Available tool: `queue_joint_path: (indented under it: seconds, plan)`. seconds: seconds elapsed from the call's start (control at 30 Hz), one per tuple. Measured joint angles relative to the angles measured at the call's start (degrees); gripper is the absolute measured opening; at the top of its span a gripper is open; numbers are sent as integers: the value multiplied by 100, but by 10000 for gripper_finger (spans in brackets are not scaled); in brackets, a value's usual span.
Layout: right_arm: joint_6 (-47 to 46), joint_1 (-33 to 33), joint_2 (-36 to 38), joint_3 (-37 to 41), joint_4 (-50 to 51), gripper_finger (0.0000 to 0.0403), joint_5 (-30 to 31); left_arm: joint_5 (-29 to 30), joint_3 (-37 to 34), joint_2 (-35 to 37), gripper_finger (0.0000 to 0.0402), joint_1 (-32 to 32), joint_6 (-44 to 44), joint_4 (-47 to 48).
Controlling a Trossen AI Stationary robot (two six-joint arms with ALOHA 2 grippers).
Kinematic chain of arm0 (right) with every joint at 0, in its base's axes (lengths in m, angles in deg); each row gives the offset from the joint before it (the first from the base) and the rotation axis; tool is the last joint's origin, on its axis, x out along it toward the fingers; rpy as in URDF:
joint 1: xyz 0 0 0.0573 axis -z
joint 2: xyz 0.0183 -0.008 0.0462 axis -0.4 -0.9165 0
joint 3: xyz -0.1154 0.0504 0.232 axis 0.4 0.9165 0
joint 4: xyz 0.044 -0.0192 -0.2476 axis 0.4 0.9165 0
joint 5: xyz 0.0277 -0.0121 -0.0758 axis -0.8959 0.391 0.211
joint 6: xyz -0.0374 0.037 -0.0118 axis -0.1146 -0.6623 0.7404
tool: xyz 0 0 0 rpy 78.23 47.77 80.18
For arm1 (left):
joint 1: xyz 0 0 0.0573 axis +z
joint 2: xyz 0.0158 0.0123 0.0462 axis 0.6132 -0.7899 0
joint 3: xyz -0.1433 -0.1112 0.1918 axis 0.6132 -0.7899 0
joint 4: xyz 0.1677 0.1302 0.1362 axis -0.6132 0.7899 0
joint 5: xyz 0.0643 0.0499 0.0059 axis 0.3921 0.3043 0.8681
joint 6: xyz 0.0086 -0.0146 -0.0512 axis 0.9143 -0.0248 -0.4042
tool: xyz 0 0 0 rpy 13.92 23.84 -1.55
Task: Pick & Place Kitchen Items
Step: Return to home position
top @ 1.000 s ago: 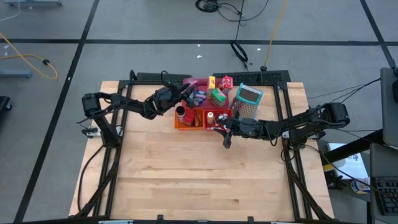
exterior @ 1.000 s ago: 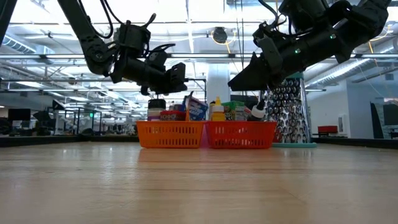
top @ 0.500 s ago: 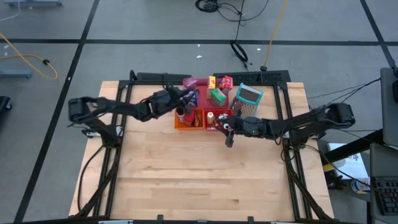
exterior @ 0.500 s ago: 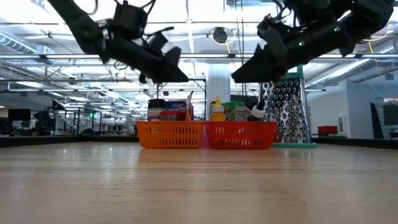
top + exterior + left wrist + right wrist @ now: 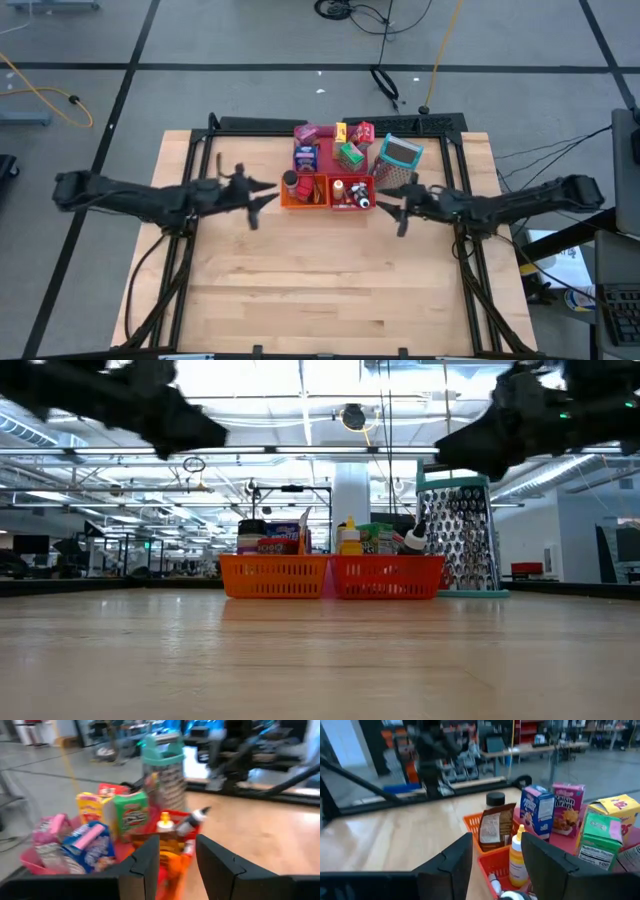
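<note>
The kitchen items sit at the table's far middle. Boxes and packets (image 5: 335, 140) stand on a pink tray (image 5: 300, 132). An orange bin (image 5: 304, 192) holds a dark can and a brown packet (image 5: 491, 827). The red bin (image 5: 352, 193) holds a yellow bottle (image 5: 518, 860) and small bottles. My left gripper (image 5: 270, 193) hangs open, left of the orange bin, pointing at it, with nothing between its fingers (image 5: 146, 862). My right gripper (image 5: 386, 206) hangs open just right of the red bin, also with nothing between its fingers.
A metal grater with a teal handle (image 5: 400, 160) stands right of the tray, behind my right gripper. A black frame (image 5: 440, 122) runs along the table's far edge and sides. Bare wood (image 5: 320, 280) fills the table's near half.
Both arms have drawn back from the bins and risen a little. My left gripper went from above the tray and orange bin toward the table's left edge. My right gripper went from the red bin's near right corner toward the right edge.
</note>
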Motion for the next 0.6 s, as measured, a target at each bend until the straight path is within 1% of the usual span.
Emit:
queue_joint_path:
  seconds: [0.1,0.17,0.27,0.33,0.43,0.5,0.53,0.6]
  plan:
    - [43,-44,599,410,-232,160,8,16,-473,756,129,-403,-197,45]
    - [139,-47,1017,635,-182,160,9,21,-777,1146,129,-669,-313,31]
    - [349,-41,1588,961,-134,160,15,25,-1227,1601,129,-1031,-531,154]
    - [439,-41,1976,1155,-102,160,16,158,-1480,1839,129,-1258,-752,168]
    - [554,-42,2579,1288,65,160,140,745,-1709,2095,129,-1625,-1019,173]
    - [629,-42,2965,1286,535,160,315,1225,-1756,2241,129,-1891,-919,170]
    - [628,-40,3161,1269,883,160,331,1470,-1760,2319,129,-2018,-832,174]
    - [524,-41,3540,1191,1544,160,281,1766,-1760,2449,129,-2291,-597,183]
